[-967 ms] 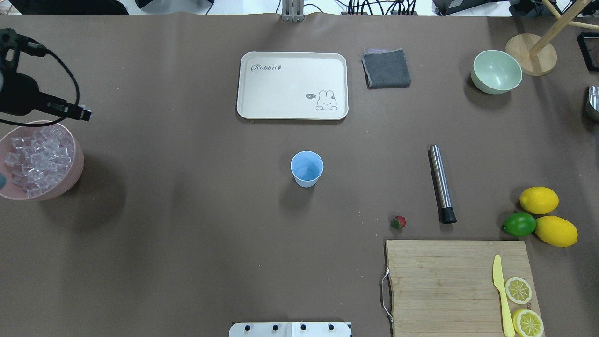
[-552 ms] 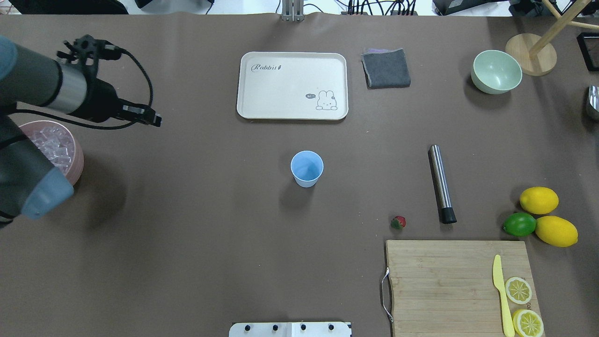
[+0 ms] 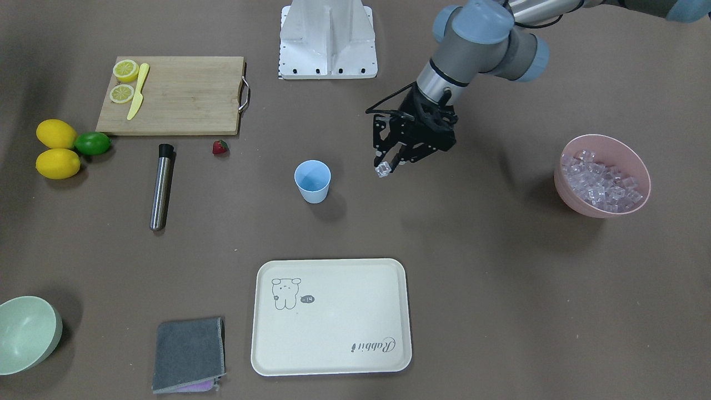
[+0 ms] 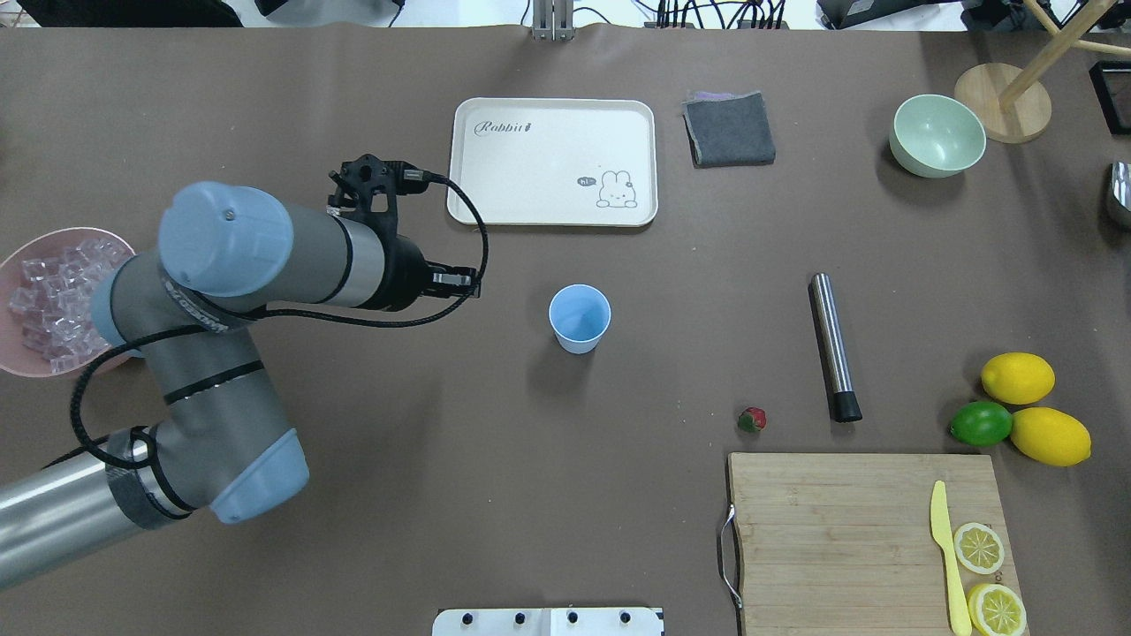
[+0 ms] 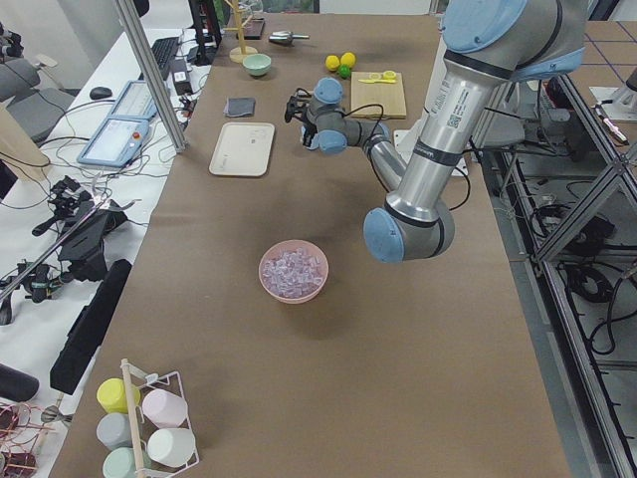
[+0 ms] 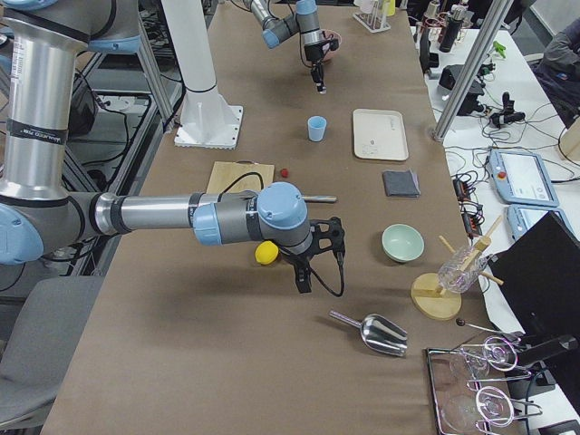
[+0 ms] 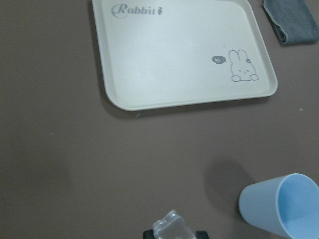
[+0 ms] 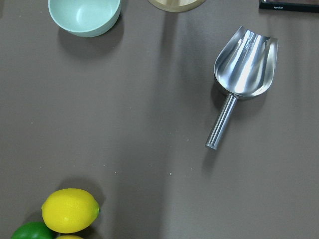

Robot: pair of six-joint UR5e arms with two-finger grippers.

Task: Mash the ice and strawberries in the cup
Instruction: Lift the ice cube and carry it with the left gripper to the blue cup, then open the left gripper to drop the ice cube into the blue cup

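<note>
Work cell: one long table under a matte brown covering, light even, shadows soft.

The table (image 4: 371, 530) runs the length of the room. On the operators' side a white bench (image 5: 60, 159) runs beside it, carrying loose cables and a teach pendant (image 5: 111, 127), with an aluminium post (image 5: 149, 75) between the two. A grey office chair (image 6: 32, 362) stands on the robot's side. The floor (image 5: 609, 428) is grey.

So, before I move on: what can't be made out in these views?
- Right gripper: seen only in the exterior right view, small; open or shut cannot be told.
- Clear ice cube in the left gripper: hidden overhead under the left arm; the front-facing view shows it.
- Wide pink bowl: overhead, partly behind that arm and cut by the edge.
- Light-blue plastic cup: left wrist view, cut by the bottom edge.
</note>
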